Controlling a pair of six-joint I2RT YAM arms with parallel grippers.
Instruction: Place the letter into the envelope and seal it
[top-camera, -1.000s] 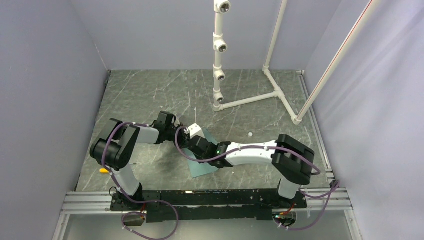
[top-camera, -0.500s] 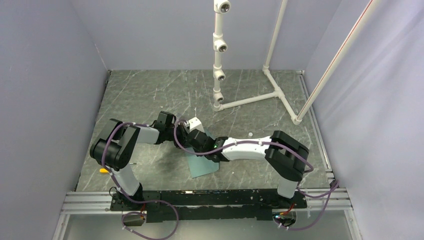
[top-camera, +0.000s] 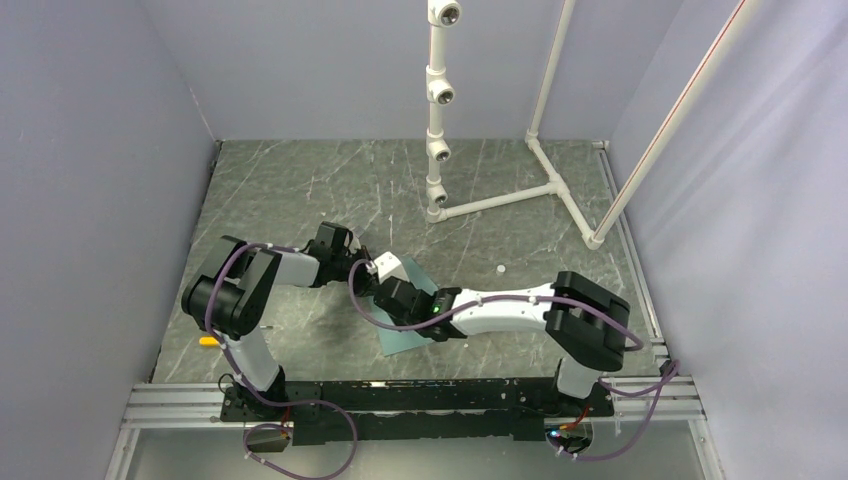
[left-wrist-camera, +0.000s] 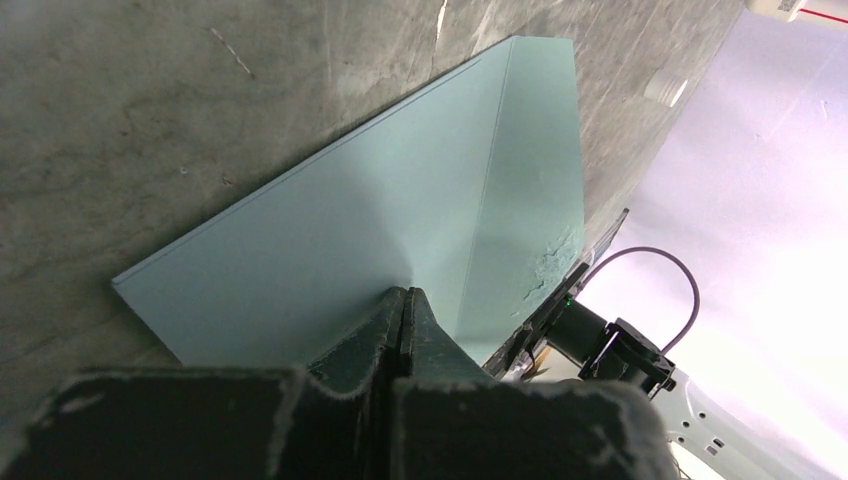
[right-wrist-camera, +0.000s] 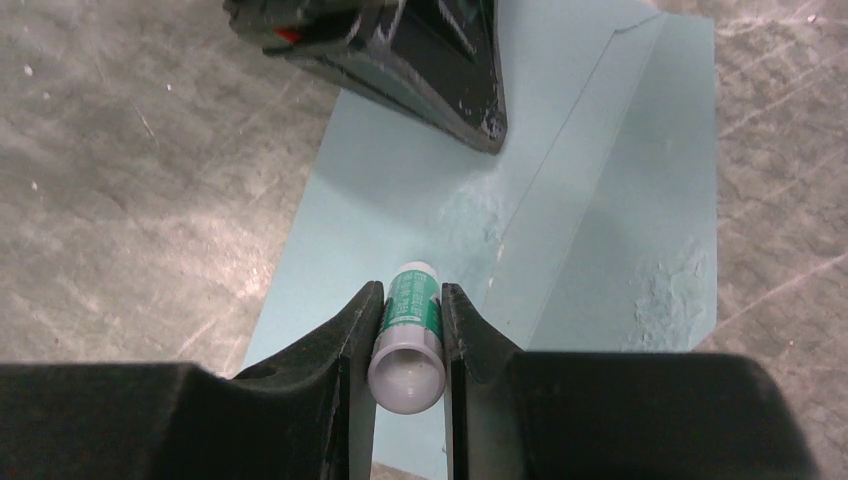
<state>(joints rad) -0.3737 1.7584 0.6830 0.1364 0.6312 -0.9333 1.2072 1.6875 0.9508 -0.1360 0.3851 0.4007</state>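
Much of the envelope (top-camera: 406, 338) masked by the right arm (top-camera: 500, 305)

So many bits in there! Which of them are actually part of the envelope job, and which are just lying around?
Part of the job:
teal envelope
glue stick, gripped by the right gripper
left gripper, shut, tip on the envelope

Just lying about:
white pipe frame
small white bit
small orange thing at far left

envelope (top-camera: 404, 338) flat on table (top-camera: 300, 190), glue stick (right-wrist-camera: 408, 335) over it; pipe frame (top-camera: 490, 203) behind
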